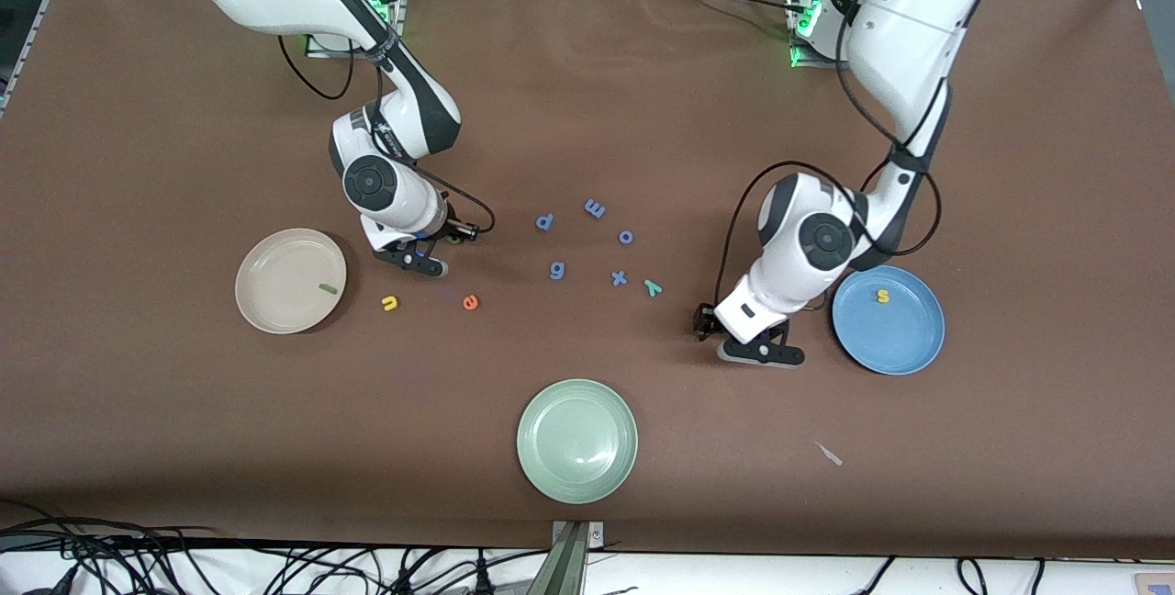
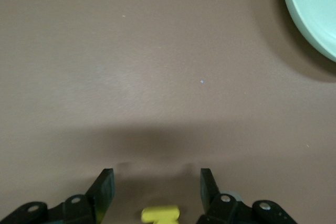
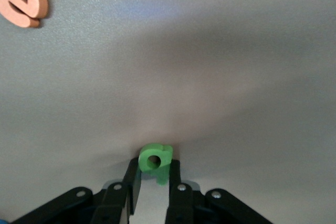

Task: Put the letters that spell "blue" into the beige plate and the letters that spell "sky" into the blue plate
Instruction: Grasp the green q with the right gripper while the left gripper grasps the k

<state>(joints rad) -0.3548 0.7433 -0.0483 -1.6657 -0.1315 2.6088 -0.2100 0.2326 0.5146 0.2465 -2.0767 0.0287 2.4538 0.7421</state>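
The pale green plate (image 1: 576,441) lay nearest the front camera, with nothing in it. Farther from that camera, the beige plate (image 1: 290,280) sat toward the right arm's end of the table, with the green l (image 1: 328,287) lying flat in it. The blue plate (image 1: 888,319) sat toward the left arm's end, with the yellow s (image 1: 882,297) in it.

Only the right wrist view showed what the front view hid. There the right gripper (image 3: 155,178) had its 2 fingers pressed onto the green b (image 3: 155,160), low at the table. The orange e (image 3: 21,1) lay flat and well apart from it. In the front view this gripper was beside the beige plate, with the yellow u (image 1: 390,303) and the orange e on the table nearer to the camera.

Only the left wrist view showed a yellow letter (image 2: 160,214) between the fingers of the left gripper (image 2: 157,186). Those fingers stood apart, not touching it. I could not tell which letter it was. This gripper was low at the table just beside the blue plate.

The teal y (image 1: 653,287) lay on the table beside 5 blue letters (image 1: 620,278).
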